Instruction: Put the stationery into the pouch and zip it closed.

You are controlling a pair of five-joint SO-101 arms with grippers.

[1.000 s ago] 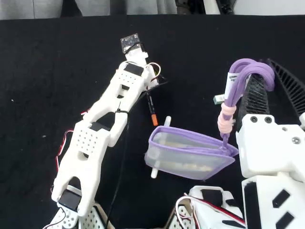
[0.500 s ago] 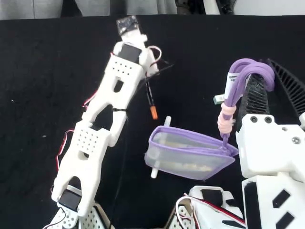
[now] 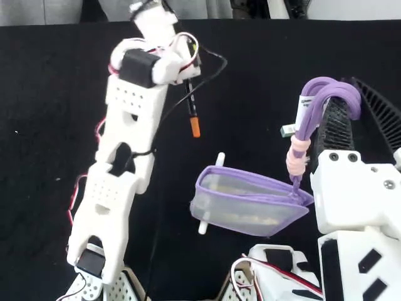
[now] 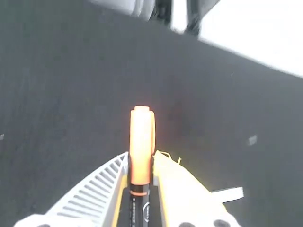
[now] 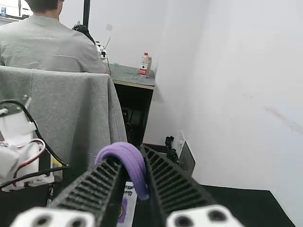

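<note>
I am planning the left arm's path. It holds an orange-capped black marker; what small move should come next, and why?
Probably carry the left gripper toward the translucent purple-edged pouch. Its orange-capped black marker is clamped but not yet over the pouch, whose mouth looks open, hung by its purple strap from the right gripper.

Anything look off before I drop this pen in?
One thing: a white stick juts past both the far and near edges of the pouch, which the right gripper holds by its strap. The pen sits straight in the left gripper.
</note>
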